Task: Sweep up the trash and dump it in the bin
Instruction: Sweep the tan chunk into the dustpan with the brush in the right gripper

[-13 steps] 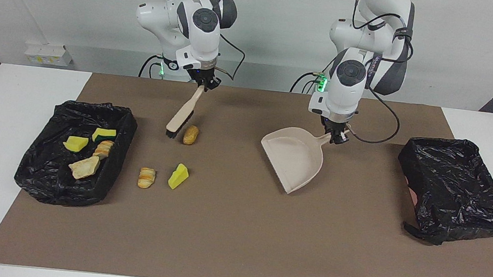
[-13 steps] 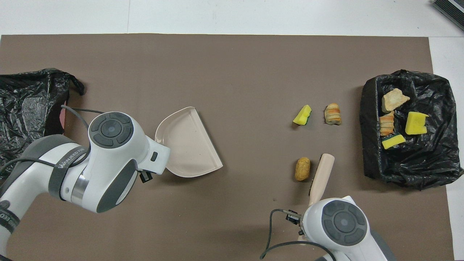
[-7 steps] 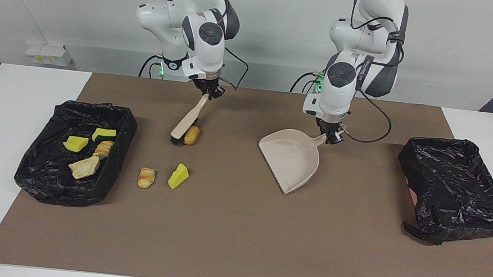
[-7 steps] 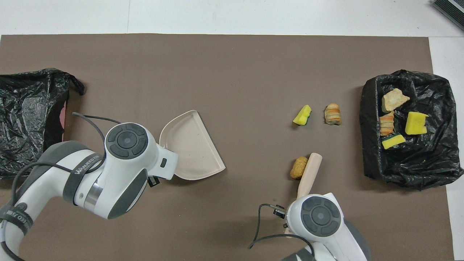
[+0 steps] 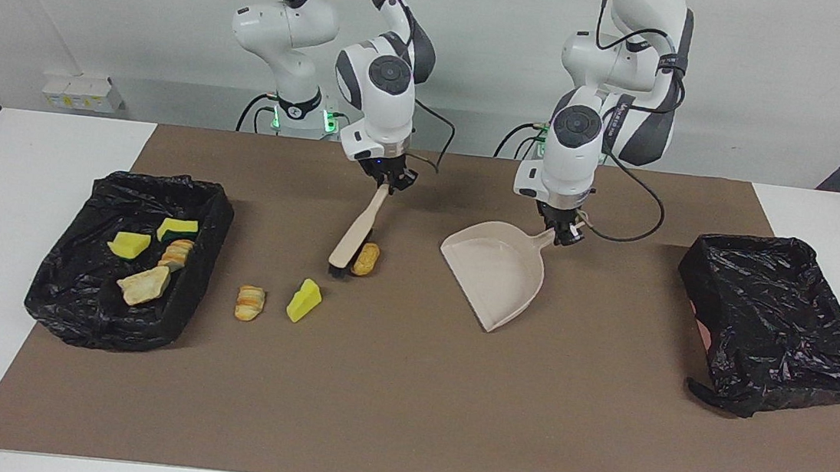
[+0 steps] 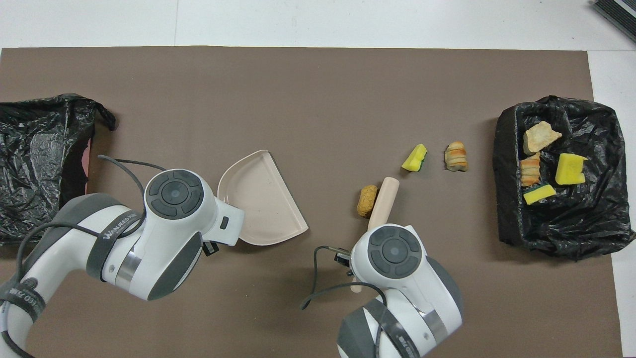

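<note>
Brushed along by the hand brush (image 5: 355,239), the brown roll (image 5: 365,258) now lies closer to the dustpan (image 5: 497,270). Right gripper (image 5: 392,181) clamps the brush; left gripper (image 5: 563,234) clamps the dustpan's handle, awaiting scraps.

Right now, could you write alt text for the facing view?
The right gripper holds a brush against a brown roll, while the left gripper holds a dustpan on the brown mat.
</note>
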Controlling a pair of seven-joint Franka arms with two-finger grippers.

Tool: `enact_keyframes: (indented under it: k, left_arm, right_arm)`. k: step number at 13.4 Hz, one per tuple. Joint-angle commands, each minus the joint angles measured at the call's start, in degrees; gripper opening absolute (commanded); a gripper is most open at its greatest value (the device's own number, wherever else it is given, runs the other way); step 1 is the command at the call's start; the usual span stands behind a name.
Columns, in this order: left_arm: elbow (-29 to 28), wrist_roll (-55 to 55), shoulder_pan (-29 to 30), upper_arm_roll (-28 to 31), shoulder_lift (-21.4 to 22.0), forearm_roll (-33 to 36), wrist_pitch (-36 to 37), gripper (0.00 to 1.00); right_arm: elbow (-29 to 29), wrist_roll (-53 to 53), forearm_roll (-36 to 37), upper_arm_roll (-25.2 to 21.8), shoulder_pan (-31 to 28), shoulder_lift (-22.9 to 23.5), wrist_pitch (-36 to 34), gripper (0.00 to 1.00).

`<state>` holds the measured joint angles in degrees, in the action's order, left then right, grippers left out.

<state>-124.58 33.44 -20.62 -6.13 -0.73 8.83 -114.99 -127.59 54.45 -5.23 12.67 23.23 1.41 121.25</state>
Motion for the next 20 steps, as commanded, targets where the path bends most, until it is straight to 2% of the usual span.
enact_keyframes:
  k: [1, 5, 9, 14, 20]
  left_arm:
    - [-1.6, -1.8, -0.6, 0.6, 1.6, 1.3, -1.4, 0.0]
    - [-1.7, -2.0, -0.6, 0.6, 1.6, 1.3, -1.5, 0.0]
    - [-1.7, -2.5, -0.6, 0.6, 1.6, 1.3, -1.7, 0.0]
    - [-1.7, -4.4, -0.6, 0.5, 1.5, 1.2, -2.3, 0.0]
    - [-3.5, -12.2, 0.1, 0.4, 1.9, 0.7, -5.2, 0.0]
  right_arm:
    - [7.6, -0.9, -0.5, 0.6, 1.4, 8.2, 1.6, 0.0]
    - [12.6, -3.7, -3.8, 1.1, 5.2, 10.3, 2.2, 0.0]
    - [11.9, -6.8, -7.5, 1.1, 10.4, 9.4, 5.0, 0.0]
    - [12.6, -11.2, -7.9, 2.7, 11.0, 9.0, 7.1, 0.0]
    - [7.4, -24.4, -7.9, 2.5, 6.1, 0.1, 4.4, 0.0]
